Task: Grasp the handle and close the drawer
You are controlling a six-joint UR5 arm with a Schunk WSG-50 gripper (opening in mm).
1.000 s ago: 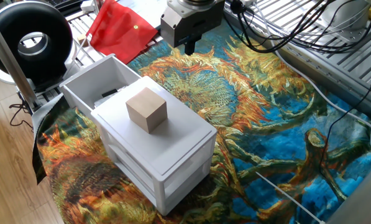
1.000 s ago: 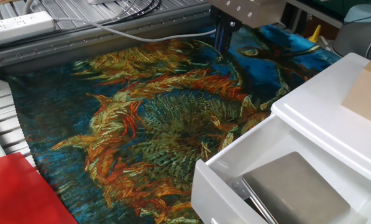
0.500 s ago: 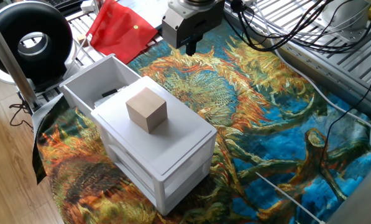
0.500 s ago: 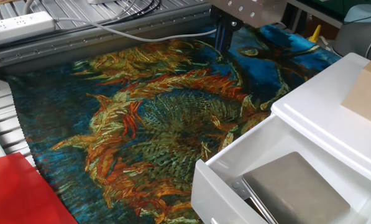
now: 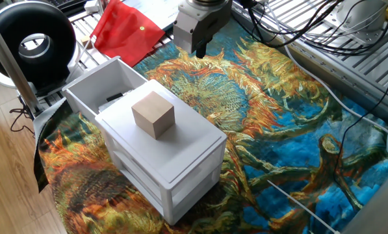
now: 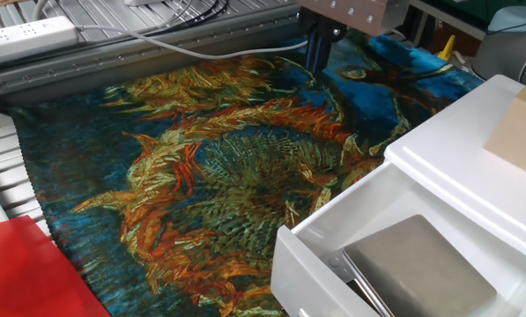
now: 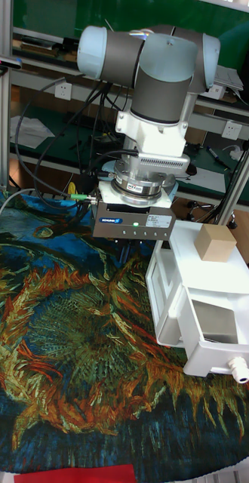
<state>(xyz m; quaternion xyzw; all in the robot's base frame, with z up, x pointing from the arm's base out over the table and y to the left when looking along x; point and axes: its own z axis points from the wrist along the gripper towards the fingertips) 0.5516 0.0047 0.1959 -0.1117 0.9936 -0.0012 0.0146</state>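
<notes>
- The drawer (image 7: 213, 332) is the point of all this, yet the gripper (image 5: 199, 45) is nowhere near it: it hangs over the patterned cloth (image 5: 278, 123), well apart from the cabinet and off to the drawer's side rather than in front of it.
- Whether its jaws are parted or together I cannot tell; in the one fixed view only a dark tip shows below the grey body, and in the tall view the fingers show only as a dark shape below the gripper's body.
- It carries nothing that I can see.
- Moving outward, the white cabinet (image 5: 174, 162) stands on the cloth with its top drawer pulled far out, so the tray juts well past the cabinet's front.
- Inside the drawer lies a flat grey slab (image 6: 417, 269), with something darker tucked just under its near edge.
- The handle (image 7: 238, 367) is a small white knob on the drawer's outer face, pointing away from the cabinet; it shows only in the tall view.
- A tan wooden cube (image 5: 153, 114) sits on the cabinet's lid, above the drawer's travel, so it should not hinder the closing.
- To my eye the task is barely begun: the arm must come round to the drawer's front and meet the knob, then push straight in.
- A skewed push might shift the light cabinet on the cloth instead of sliding the drawer.
</notes>
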